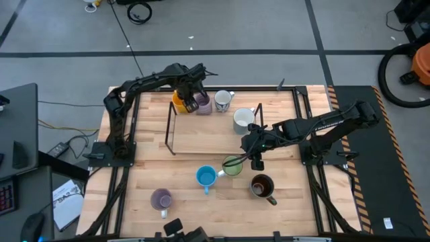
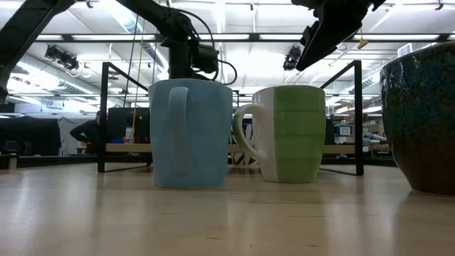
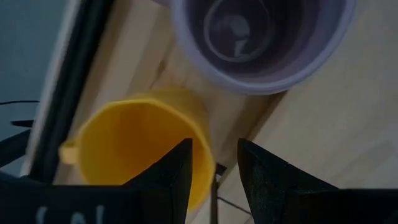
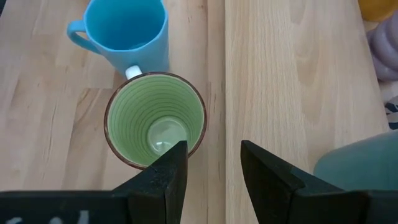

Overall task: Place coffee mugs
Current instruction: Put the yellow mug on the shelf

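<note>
My left gripper (image 1: pixel 191 101) (image 3: pixel 214 169) is open at the far left of the table, above the orange mug (image 3: pixel 140 146) and beside a purple mug (image 3: pixel 261 37). One finger stands over the orange mug's rim. Both mugs stand upright. My right gripper (image 1: pixel 256 160) (image 4: pixel 214 167) is open and hovers above the green mug (image 4: pixel 155 119), at the side of its rim. The blue mug (image 4: pixel 127 28) stands against the green one. A patterned white mug (image 1: pixel 223 101), a pale mug (image 1: pixel 243 120), a dark brown mug (image 1: pixel 262 186) and a lavender mug (image 1: pixel 161 199) all rest on their bases.
A black wire rack (image 1: pixel 168 128) frames the middle of the table, and its posts (image 2: pixel 103 114) rise behind the blue mug (image 2: pixel 190 134) and green mug (image 2: pixel 288 134). Bare wood lies inside the rack and near the table's left edge. A person (image 2: pixel 89 131) sits far behind.
</note>
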Tool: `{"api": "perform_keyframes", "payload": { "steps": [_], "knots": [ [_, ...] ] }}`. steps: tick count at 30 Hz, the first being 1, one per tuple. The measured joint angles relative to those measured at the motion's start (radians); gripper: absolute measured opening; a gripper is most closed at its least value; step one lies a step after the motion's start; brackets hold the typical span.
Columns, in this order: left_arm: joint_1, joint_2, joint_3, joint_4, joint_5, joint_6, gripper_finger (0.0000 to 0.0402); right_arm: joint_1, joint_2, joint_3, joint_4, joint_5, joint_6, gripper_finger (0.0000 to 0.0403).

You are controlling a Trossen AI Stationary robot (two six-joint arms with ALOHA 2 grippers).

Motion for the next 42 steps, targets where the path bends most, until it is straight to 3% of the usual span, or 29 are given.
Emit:
{"api": "perform_keyframes", "payload": {
  "steps": [15, 23, 31, 42],
  "knots": [
    [0.007, 0.029, -0.003, -0.024, 0.011, -0.004, 0.0134, 0.000, 0.000, 0.000, 0.005, 0.000, 0.015, 0.0155],
    [0.017, 0.031, -0.097, 0.007, 0.011, -0.026, 0.0134, 0.000, 0.000, 0.000, 0.017, -0.001, 0.014, 0.0155],
    [0.017, 0.031, -0.111, 0.052, 0.002, -0.025, 0.0134, 0.000, 0.000, 0.000, 0.017, -0.017, 0.006, 0.0155],
    [0.017, 0.031, -0.111, 0.050, 0.000, -0.018, 0.0060, 0.000, 0.000, 0.001, 0.017, -0.020, 0.000, 0.0155]
  ]
}}
